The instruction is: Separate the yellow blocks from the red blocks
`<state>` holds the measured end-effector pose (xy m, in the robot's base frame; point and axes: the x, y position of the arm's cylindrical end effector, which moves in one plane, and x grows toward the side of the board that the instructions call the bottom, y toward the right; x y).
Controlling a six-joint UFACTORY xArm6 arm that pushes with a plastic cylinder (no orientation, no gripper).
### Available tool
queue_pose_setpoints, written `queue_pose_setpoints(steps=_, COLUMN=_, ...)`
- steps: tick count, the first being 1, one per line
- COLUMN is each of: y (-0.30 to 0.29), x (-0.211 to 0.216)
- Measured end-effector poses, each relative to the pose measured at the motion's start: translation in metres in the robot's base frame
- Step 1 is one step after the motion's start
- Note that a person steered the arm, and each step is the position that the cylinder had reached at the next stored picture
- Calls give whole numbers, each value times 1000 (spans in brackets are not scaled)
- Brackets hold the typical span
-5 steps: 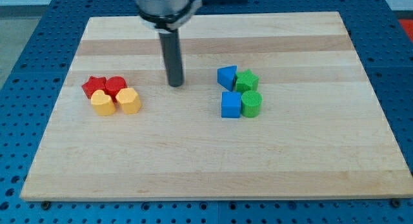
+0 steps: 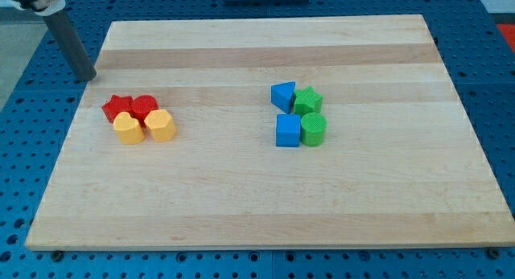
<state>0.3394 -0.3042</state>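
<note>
Two red blocks, a star-like one [image 2: 117,108] and a rounder one [image 2: 145,107], sit side by side at the board's left. Two yellow blocks touch them from below: a heart-like one [image 2: 128,128] and a rounded one [image 2: 161,125]. The four form one tight cluster. My tip [image 2: 86,77] is off the board's left edge, up and to the left of the cluster, clear of every block.
A second cluster lies right of centre: a blue wedge-like block [image 2: 282,95], a green block [image 2: 307,100], a blue cube [image 2: 287,130] and a green cylinder [image 2: 313,129]. The wooden board [image 2: 265,198] rests on a blue perforated table.
My tip has moved far to the view's left, from the board's upper middle to just off its left edge. No block has moved.
</note>
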Motion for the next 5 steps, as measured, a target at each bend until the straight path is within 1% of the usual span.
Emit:
queue_pose_setpoints(steps=1, y=11, x=82)
queue_pose_setpoints(steps=2, y=13, x=104)
queue_pose_setpoints(steps=3, y=14, x=149)
queue_pose_setpoints(steps=4, y=15, x=140)
queue_pose_setpoints(steps=5, y=30, x=125)
